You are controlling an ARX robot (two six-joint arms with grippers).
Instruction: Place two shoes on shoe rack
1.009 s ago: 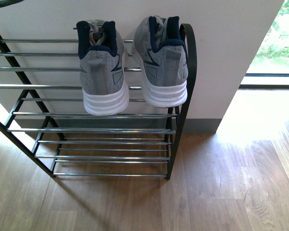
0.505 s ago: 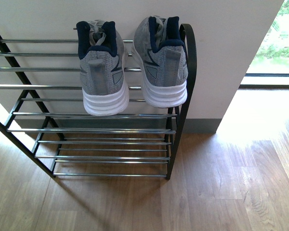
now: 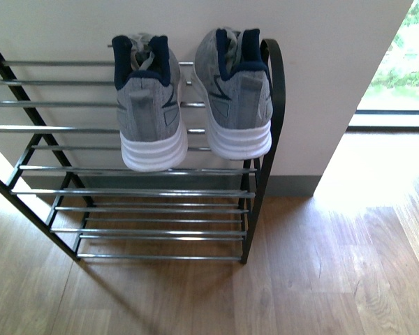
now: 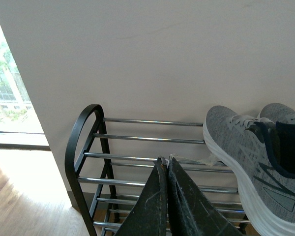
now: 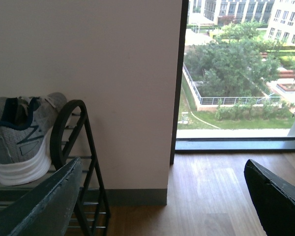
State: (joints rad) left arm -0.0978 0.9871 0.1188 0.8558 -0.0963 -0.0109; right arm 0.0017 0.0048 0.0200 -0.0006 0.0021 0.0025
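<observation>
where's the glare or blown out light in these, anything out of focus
Front view: sunlight washes out the floor beside the window; the shoes are sharp. Left wrist view: window blown white; shut left gripper dark in foreground. Right wrist view: outdoors well exposed; open right gripper, fingers dark, blurred.

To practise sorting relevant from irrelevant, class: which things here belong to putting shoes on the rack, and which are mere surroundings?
Job: first grey sneaker, second grey sneaker, shoe rack.
Surroundings: wall, wooden floor, window.
</observation>
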